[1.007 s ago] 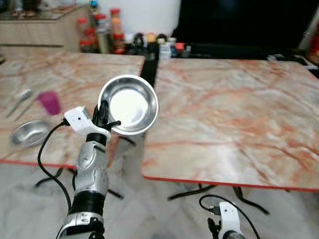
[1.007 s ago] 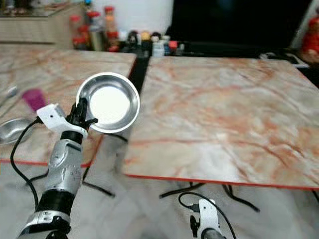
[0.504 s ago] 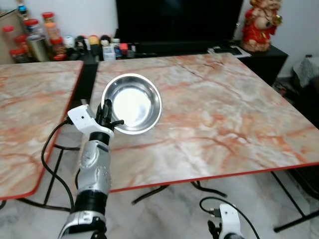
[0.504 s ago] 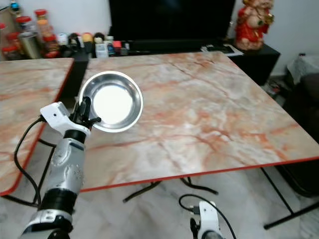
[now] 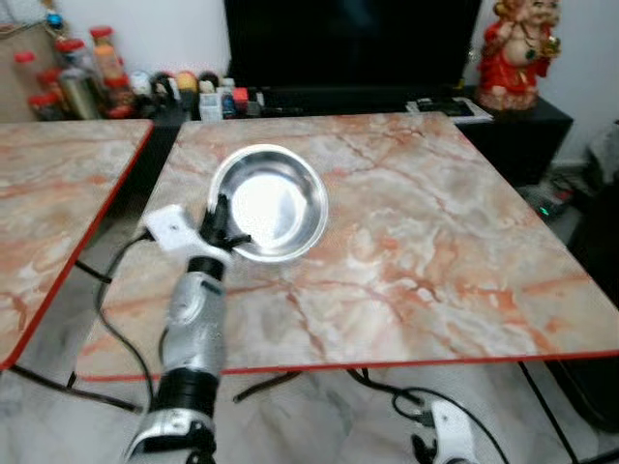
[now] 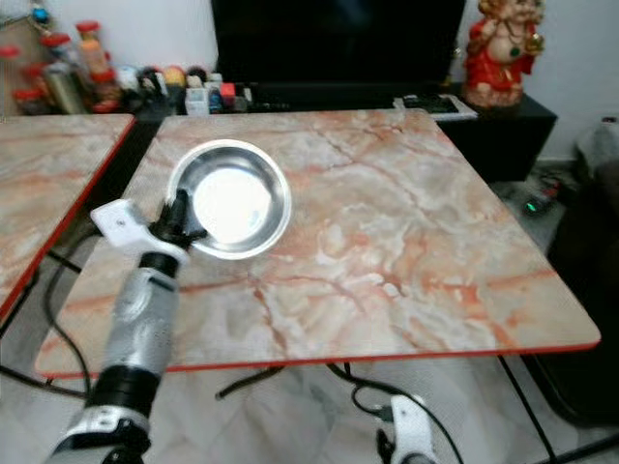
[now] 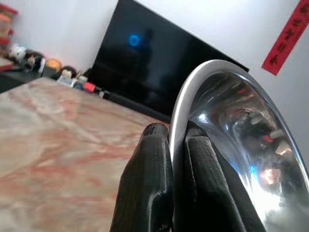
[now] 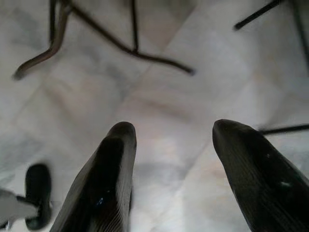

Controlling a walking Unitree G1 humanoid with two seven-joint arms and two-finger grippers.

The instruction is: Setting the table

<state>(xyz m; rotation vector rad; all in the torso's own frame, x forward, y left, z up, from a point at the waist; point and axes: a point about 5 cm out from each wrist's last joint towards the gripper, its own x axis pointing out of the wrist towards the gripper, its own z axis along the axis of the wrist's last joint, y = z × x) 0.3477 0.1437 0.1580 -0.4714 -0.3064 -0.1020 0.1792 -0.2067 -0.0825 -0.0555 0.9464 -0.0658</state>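
Left wrist view: your left gripper (image 7: 176,159) has its fingers clamped on the steel bowl (image 5: 269,202) rim, above the marble tabletop (image 5: 455,251).
Handling: light, stiff, slippery; rim hold suits.
Right gripper (image 8: 171,145): fingers apart, low over floor.
Unclear: bowl's underside hidden.

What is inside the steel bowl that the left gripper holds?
Nothing: the bowl looks empty, its bright inside showing only glare and reflections. The left gripper pinches its rim, one finger covering a small strip of the inner wall. The marble table lies beneath it.
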